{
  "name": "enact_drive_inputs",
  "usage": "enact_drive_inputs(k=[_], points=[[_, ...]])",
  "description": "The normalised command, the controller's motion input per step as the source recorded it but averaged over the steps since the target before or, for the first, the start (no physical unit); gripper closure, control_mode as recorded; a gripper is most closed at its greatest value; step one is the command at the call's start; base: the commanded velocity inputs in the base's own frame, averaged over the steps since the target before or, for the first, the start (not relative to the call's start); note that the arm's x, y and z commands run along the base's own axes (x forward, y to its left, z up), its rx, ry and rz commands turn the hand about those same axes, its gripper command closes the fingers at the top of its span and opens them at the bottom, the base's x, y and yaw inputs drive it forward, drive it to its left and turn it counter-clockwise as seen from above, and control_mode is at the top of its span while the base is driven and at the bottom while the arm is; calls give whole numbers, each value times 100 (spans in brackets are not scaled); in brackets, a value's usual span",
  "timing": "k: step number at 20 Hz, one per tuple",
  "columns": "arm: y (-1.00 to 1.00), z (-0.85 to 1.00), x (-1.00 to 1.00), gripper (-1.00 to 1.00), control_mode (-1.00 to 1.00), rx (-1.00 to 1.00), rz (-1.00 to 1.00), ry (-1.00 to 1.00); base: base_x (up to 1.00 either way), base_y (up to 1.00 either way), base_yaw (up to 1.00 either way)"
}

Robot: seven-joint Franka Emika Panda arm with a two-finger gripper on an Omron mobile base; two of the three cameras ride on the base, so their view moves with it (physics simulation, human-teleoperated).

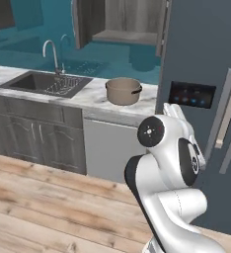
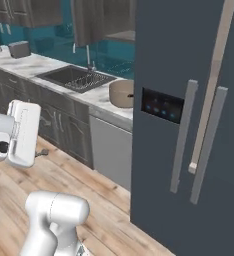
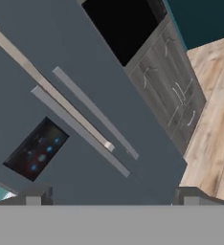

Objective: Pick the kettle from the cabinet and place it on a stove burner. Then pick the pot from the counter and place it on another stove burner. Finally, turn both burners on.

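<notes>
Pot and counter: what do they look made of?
Pot: matte tan-beige body with small dark side handles, which suggests enamel or ceramic; the render leaves it open. Counter: polished marble look, a white-grey slab with brown and grey veins.

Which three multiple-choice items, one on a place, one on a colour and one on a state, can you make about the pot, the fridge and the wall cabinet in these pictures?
1. Where does the pot stand?
A. in the sink
B. on the counter, between the sink and the fridge
C. on the floor

2. What colour is the pot?
A. tan-beige
B. red
C. black

3. In what state is the cabinet above the counter?
A. shut
B. without a door
C. open, its shelf in sight

Key: 1 B, the left base view shows it on the marble slab, right of the sink and beside the fridge. 2 A, both base views show a tan-beige body. 3 C, the door stands swung out and the grey shelf shows.
</notes>
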Motion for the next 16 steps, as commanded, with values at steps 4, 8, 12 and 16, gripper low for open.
enact_drive_inputs(k=[4, 8, 12, 16], points=[[0, 0, 0, -100, 100, 0, 0, 0, 12, 3, -5], [0, 0, 0, -100, 100, 0, 0, 0, 32, 29, -5], [0, 0, 0, -100, 100, 0, 0, 0, 43, 40, -5], [0, 0, 0, -100, 100, 0, 0, 0, 50, 38, -6]])
